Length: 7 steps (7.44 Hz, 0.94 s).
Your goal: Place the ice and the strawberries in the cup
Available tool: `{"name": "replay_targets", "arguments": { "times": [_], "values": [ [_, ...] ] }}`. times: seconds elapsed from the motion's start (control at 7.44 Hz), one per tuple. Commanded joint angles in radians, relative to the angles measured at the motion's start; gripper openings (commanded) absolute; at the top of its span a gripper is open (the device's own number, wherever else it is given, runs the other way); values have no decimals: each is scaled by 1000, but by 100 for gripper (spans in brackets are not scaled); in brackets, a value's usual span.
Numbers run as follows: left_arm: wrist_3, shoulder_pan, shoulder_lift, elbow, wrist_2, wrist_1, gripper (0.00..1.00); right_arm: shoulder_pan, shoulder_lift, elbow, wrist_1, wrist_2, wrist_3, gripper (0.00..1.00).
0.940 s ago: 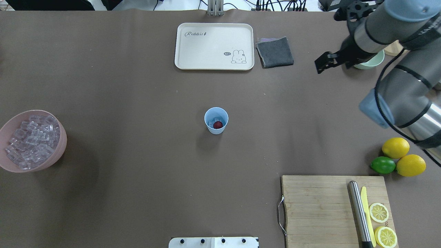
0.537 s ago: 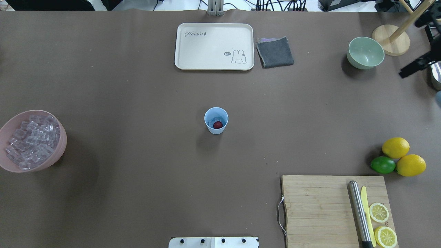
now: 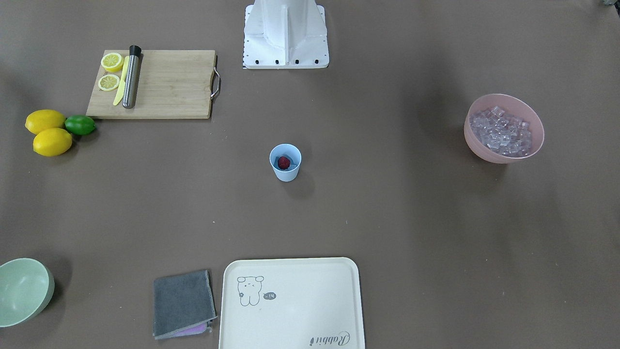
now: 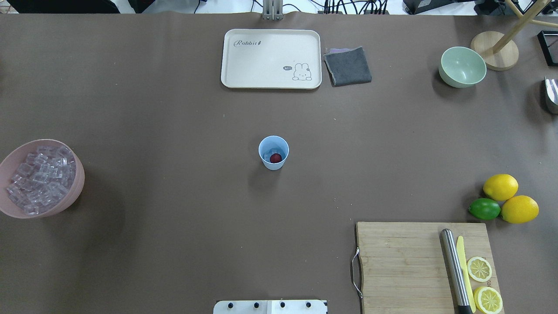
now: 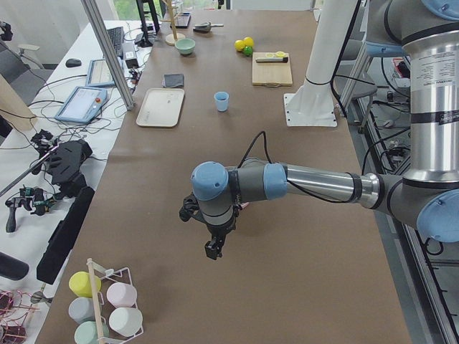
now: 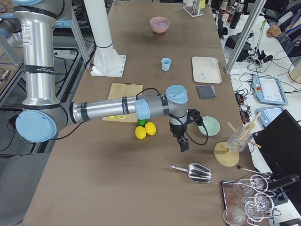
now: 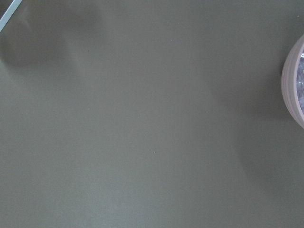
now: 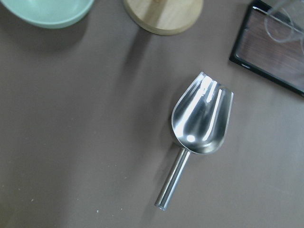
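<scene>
Centrally on the brown-covered table (image 4: 174, 122), the small light-blue tapered plastic cup (image 4: 273, 144) is seen upright, with the small dark-red bumpy strawberry (image 4: 275, 158) lying inside it. Pale glassy lumps are made out beside the berry. They are judged to be a few of the small clear, lilac-tinted ice cubes (image 4: 41, 179), most of which are heaped in the round pink bowl (image 3: 487, 152), well apart toward the robot's left. Both ingredients are thus judged to be in the cup, and little or nothing is thought left to do. The left gripper (image 5: 212, 249) is held over bare table near the pink bowl. The right gripper (image 6: 184, 144) hangs above a shiny metal scoop (image 8: 202, 116) lying near the pale-green bowl (image 4: 462, 67). Whether either gripper's fingers are spread or closed cannot be told from these views.
</scene>
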Motion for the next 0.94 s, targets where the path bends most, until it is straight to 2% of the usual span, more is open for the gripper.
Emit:
{"name": "replay_targets", "arguments": {
  "times": [0.0, 0.13, 0.27, 0.81],
  "values": [
    [0, 0, 1, -1, 0, 0, 100, 81, 8, -5, -85, 89, 149, 100],
    [0, 0, 1, 1, 0, 0, 100, 118, 93, 19, -283, 112, 146, 100],
    [0, 0, 1, -1, 0, 0, 100, 122, 84, 53, -357, 126, 140, 100],
    [0, 0, 1, -2, 0, -2, 100, 120, -10, 38, -261, 177, 142, 100]
  ]
}}
